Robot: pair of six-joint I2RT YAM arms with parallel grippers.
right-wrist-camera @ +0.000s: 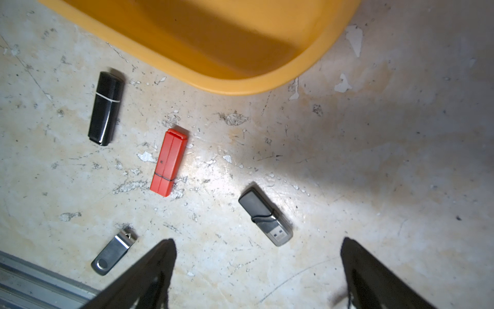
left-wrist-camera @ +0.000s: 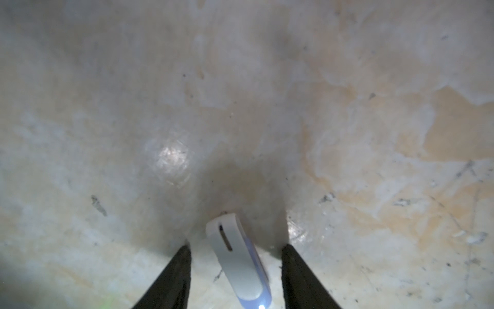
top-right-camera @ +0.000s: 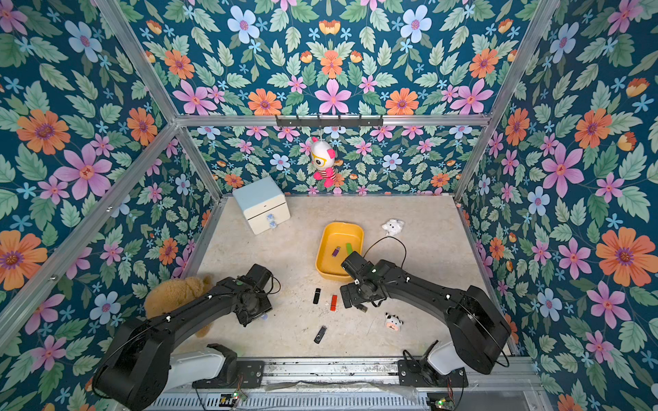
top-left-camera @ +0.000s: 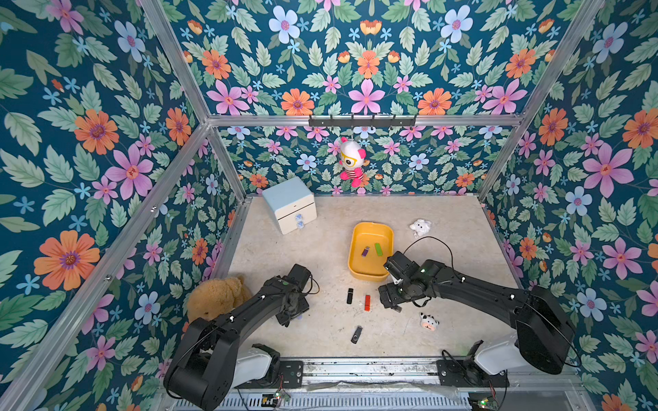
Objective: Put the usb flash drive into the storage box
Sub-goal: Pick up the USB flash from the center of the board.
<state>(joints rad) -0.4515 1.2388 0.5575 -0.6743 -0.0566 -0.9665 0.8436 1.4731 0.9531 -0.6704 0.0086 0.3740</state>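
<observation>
Down on the mottled beige tabletop (top-left-camera: 320, 249), in both top views, a shallow yellow plastic storage box (top-left-camera: 356, 245) sits near the middle. A small purple flash drive (top-left-camera: 365, 251) and a green flash drive (top-left-camera: 378, 249) lie inside it. Just in front of the box lie a black capped flash drive (top-left-camera: 350, 296) and a red rectangular flash drive (top-left-camera: 367, 302), side by side but apart. A black swivel flash drive (top-left-camera: 356, 334) lies nearer the arms' bases.

From the left wrist, the left gripper (left-wrist-camera: 235, 246) has its jaws apart. A white round-ended usb flash drive (left-wrist-camera: 235, 262) lies slanted on the table between them, with a sliver of table showing on each side. It is out on the open table, apart from the box.

From the right wrist, the right gripper (right-wrist-camera: 258, 240) is spread wide and holds nothing. A dark grey flash drive with a bare metal plug (right-wrist-camera: 264, 215) lies just ahead of its fingers, with the box's rim beyond.
</observation>
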